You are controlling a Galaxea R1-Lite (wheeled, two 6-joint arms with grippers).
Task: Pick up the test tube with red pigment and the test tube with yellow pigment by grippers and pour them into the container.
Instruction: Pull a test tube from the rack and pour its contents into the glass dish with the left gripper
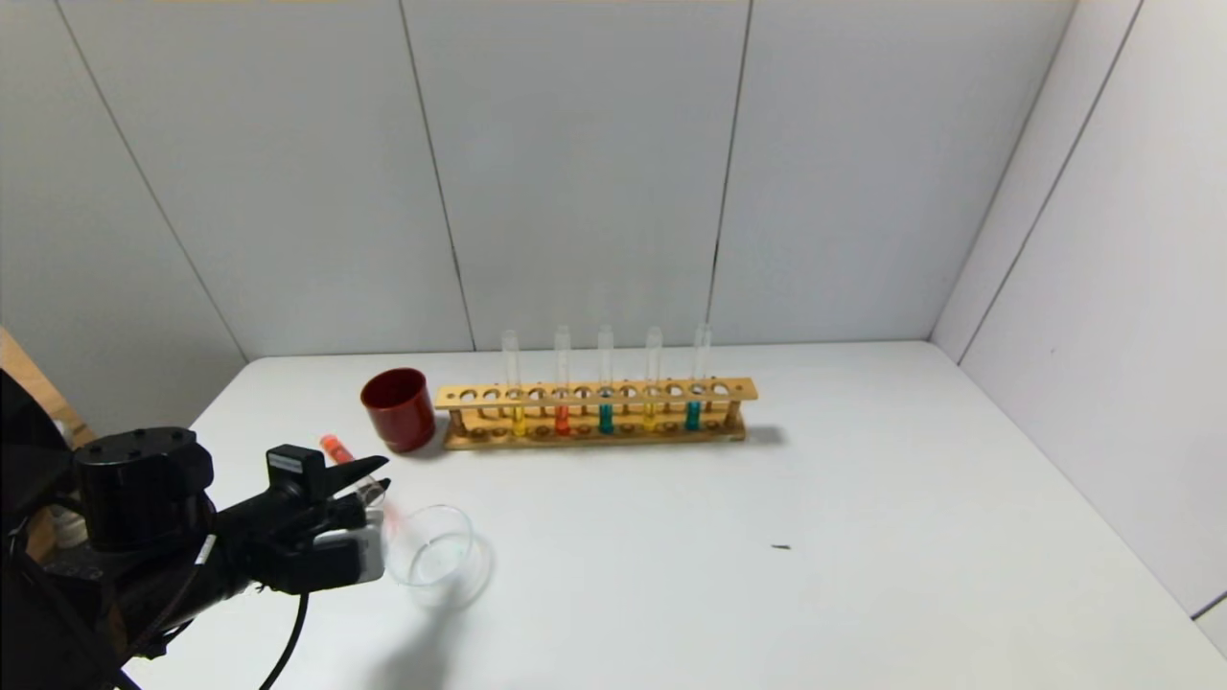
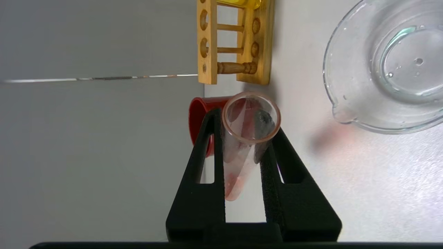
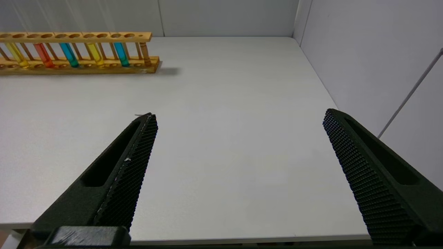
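My left gripper [image 1: 372,482] is shut on a test tube with red pigment [image 1: 337,450] and holds it tilted just left of the container [image 1: 422,577], a low clear glass dish. The orange-red liquid sits at the tube's round end; the open mouth points toward the dish, short of its rim. In the left wrist view the tube [image 2: 242,152] is between my fingers [image 2: 204,166], and the dish [image 2: 333,79] lies beside it. Two yellow tubes [image 1: 518,422] [image 1: 650,416] and another red tube [image 1: 562,420] stand in the wooden rack [image 1: 594,393]. My right gripper [image 3: 238,116] is open and empty over the table's near right edge.
A dark red cup [image 1: 398,409] stands at the rack's left end, behind the held tube. Two teal tubes [image 1: 606,418] also stand in the rack. A small dark speck [image 1: 780,547] lies on the white table. Walls close the back and right.
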